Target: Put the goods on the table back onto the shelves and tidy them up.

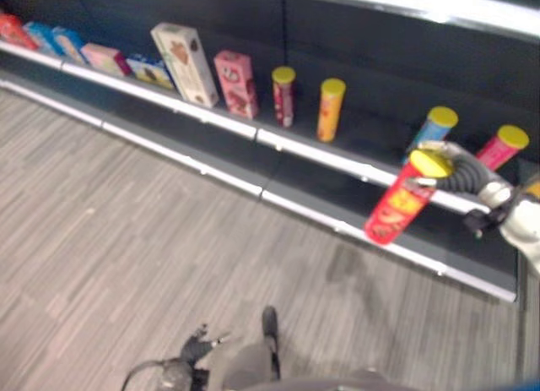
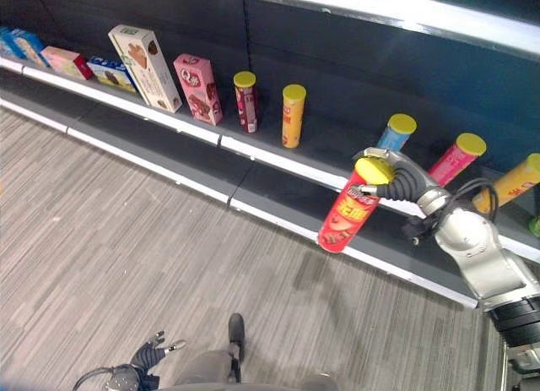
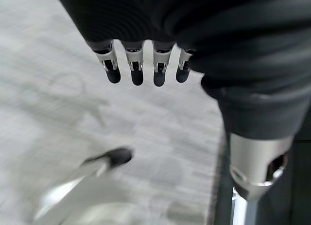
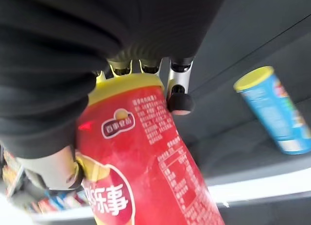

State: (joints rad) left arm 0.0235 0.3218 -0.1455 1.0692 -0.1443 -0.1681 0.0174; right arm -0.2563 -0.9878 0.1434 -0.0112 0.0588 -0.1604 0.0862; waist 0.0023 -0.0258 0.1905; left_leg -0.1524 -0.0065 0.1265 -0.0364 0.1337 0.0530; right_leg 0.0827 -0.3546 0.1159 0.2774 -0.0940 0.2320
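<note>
My right hand is shut round the top of a red chip can with a yellow lid. The can hangs tilted, lid up, in front of the shelf's white front edge, just left of a blue can and a pink can that stand on the shelf. In the right wrist view the fingers curl over the lid of the red can, with the blue can beyond. My left hand hangs low over the floor, its fingers straight and holding nothing.
Along the shelf to the left stand an orange can, a dark red can, a pink box, a tall beige box and several smaller boxes. A lower shelf ledge runs beneath. Grey striped floor lies in front.
</note>
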